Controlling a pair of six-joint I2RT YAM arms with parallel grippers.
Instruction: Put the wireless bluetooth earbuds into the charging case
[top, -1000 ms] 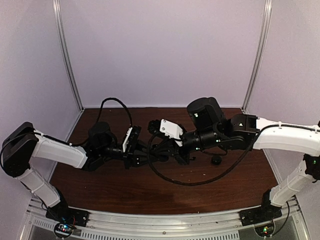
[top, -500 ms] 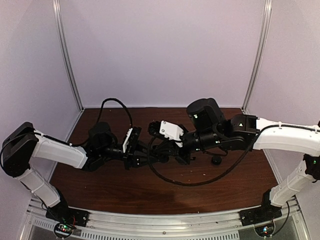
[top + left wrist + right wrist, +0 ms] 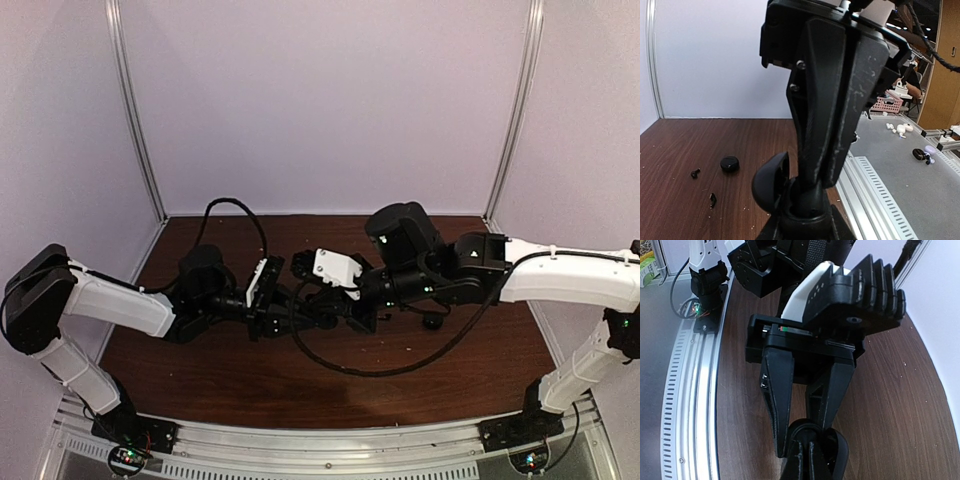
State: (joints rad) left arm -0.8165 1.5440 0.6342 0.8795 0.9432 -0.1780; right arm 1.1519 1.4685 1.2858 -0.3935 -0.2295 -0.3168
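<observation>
The charging case (image 3: 771,184) is a black rounded shell with its lid flipped open. My left gripper (image 3: 805,222) is shut on it above the middle of the table. In the right wrist view the case (image 3: 816,431) sits between the left gripper's fingers (image 3: 780,405). My right gripper (image 3: 812,462) has its fingers almost together, tips down in the case's cup, shut on a small black earbud that is mostly hidden. In the top view the left gripper (image 3: 303,318) and right gripper (image 3: 338,316) meet tip to tip and hide the case.
A round black item (image 3: 729,164) lies loose on the brown table (image 3: 250,380), right of the grippers in the top view (image 3: 432,320). Two tiny black bits (image 3: 695,173) (image 3: 713,200) lie near it. A black cable (image 3: 360,368) loops over the table in front of the right arm.
The right arm has moved left and a little lower, bringing its fingertips into the case held by the left gripper. The left arm has barely moved.
</observation>
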